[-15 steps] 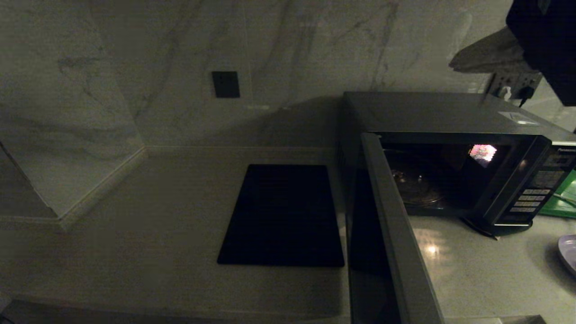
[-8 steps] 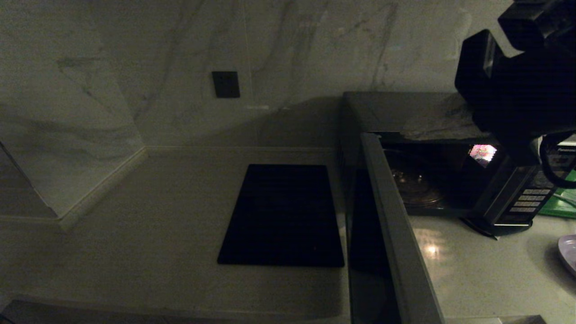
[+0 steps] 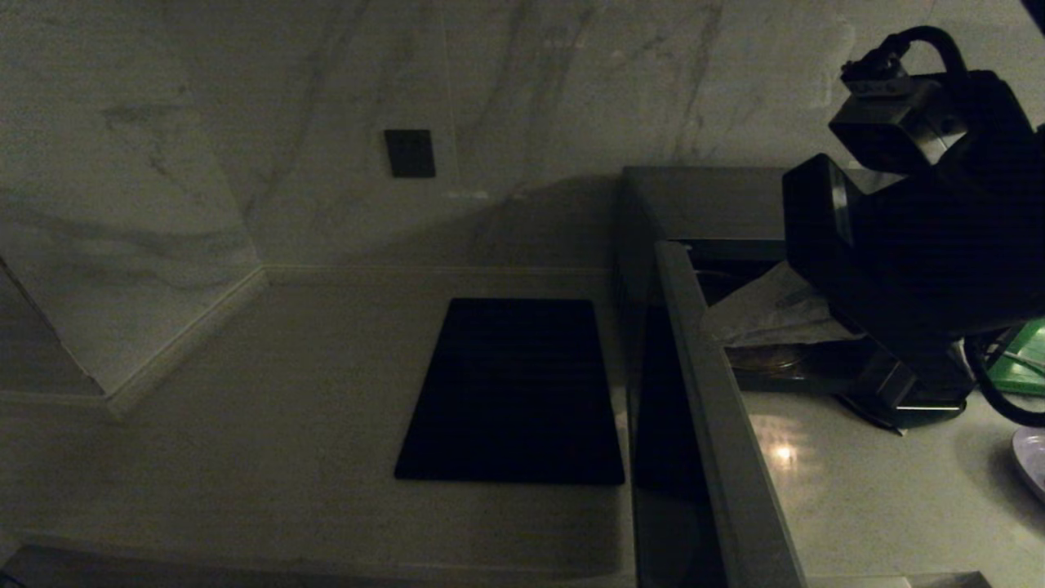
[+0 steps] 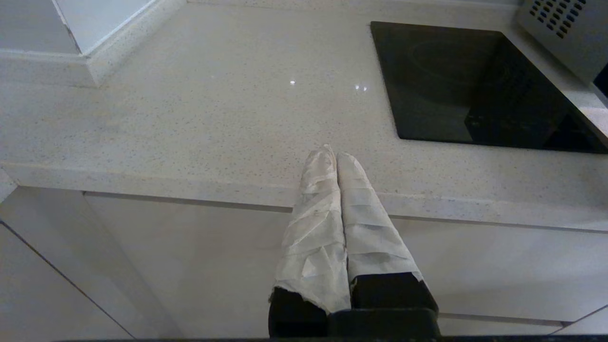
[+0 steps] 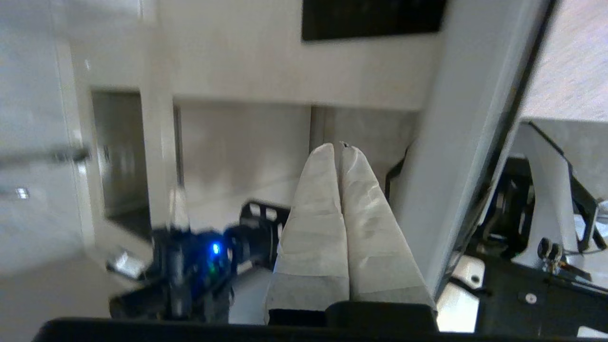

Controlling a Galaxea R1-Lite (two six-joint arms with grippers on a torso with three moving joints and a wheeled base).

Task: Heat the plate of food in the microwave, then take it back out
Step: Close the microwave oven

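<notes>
No readable writing anywhere right now: the microwave (image 3: 702,204) shows no legible brand or button labels, its panel side sitting behind the right arm.

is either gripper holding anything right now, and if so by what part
Nothing is held. The right gripper is shut on nothing in front of the open microwave; the left gripper is shut and empty at the counter's edge.

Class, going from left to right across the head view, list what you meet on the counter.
Black cooktop slab → open microwave door → right gripper, shut, before the microwave → plate at the edge.
</notes>
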